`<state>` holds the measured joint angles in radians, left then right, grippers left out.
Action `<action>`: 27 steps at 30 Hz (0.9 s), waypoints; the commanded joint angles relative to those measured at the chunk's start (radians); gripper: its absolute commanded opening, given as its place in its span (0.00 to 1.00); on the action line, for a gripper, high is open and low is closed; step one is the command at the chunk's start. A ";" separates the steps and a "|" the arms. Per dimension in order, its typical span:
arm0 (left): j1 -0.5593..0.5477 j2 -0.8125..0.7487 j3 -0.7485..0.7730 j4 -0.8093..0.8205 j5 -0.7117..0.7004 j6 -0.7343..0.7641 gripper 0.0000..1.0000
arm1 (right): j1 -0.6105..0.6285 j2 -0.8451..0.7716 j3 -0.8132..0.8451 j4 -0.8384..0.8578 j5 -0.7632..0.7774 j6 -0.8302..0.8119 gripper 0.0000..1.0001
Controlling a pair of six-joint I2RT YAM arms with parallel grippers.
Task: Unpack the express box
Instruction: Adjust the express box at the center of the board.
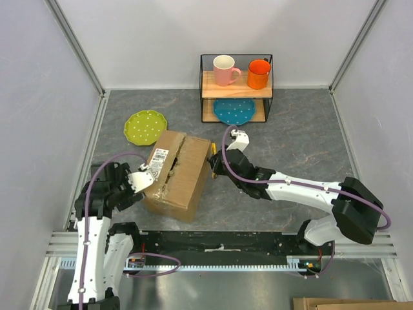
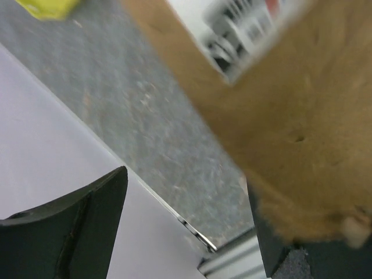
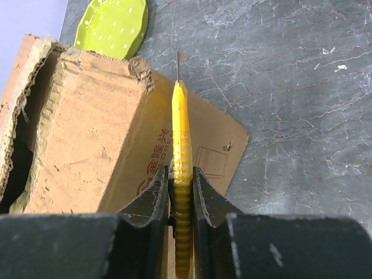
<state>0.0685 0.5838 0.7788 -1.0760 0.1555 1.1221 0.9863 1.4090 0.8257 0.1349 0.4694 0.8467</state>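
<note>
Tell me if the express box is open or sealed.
Partly open: express box flaps parted along a ragged top seam, dark gap between.

Express box point(image 1: 177, 174): brown corrugated cardboard, matt, torn edges rough.
Box label point(image 1: 158, 157): white paper, smooth.
Yellow cutter point(image 3: 181, 133): plastic, ribbed handle, thin metal tip.
Tabletop point(image 1: 303, 148): grey marbled, matt.
Shelf point(image 1: 208, 82): pale wood boards, black metal frame.
Pink mug point(image 1: 225, 70), orange mug point(image 1: 259, 74): glossy glaze.

Left arm point(image 1: 90, 248) and right arm point(image 1: 303, 191): white link shells, black joint housings, lilac cables point(image 1: 223, 150) looped outside. Right gripper point(image 3: 181, 174) fingers point(image 3: 148, 203) are black, wedge-shaped.
</note>
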 commanded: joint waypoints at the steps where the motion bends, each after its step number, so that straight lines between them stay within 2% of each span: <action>1: 0.011 0.031 -0.033 0.143 -0.189 0.038 0.88 | -0.006 0.034 0.076 0.066 -0.049 0.009 0.00; 4: 0.013 0.067 0.063 -0.001 -0.010 -0.014 0.88 | -0.020 0.059 0.105 0.084 -0.072 0.005 0.00; 5: 0.013 0.062 0.079 -0.031 0.115 -0.013 0.88 | -0.024 0.065 0.116 0.094 -0.090 0.008 0.00; 7: 0.011 0.057 0.109 -0.099 0.234 -0.008 0.89 | -0.043 0.087 0.128 0.126 -0.118 0.005 0.00; 8: 0.011 0.059 0.119 -0.126 0.348 0.008 0.89 | -0.050 0.096 0.153 0.129 -0.152 0.002 0.00; 10: 0.011 0.062 0.145 -0.224 0.455 0.041 0.90 | -0.077 0.120 0.179 0.132 -0.179 -0.017 0.00; 12: 0.011 0.062 0.154 -0.313 0.576 0.141 0.90 | -0.103 0.131 0.210 0.135 -0.213 -0.031 0.00; 13: 0.011 0.062 0.155 -0.391 0.605 0.184 0.91 | -0.112 0.134 0.217 0.134 -0.225 -0.043 0.00; 15: 0.011 0.054 0.137 -0.446 0.650 0.275 0.91 | -0.144 0.140 0.234 0.134 -0.283 -0.051 0.00; 20: 0.011 0.080 0.137 -0.463 0.621 0.275 0.90 | -0.176 0.122 0.243 0.117 -0.350 -0.121 0.00; 23: 0.013 0.099 0.230 -0.464 0.615 0.260 0.91 | -0.208 0.059 0.228 0.074 -0.367 -0.167 0.00; 27: 0.010 0.203 0.536 -0.461 0.693 0.144 0.91 | -0.218 -0.120 0.187 -0.003 -0.394 -0.213 0.00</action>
<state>0.0772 0.7151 1.0542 -1.3689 0.7204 1.3312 0.7784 1.4788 1.0206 0.1673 0.1307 0.7094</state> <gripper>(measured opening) 0.916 0.209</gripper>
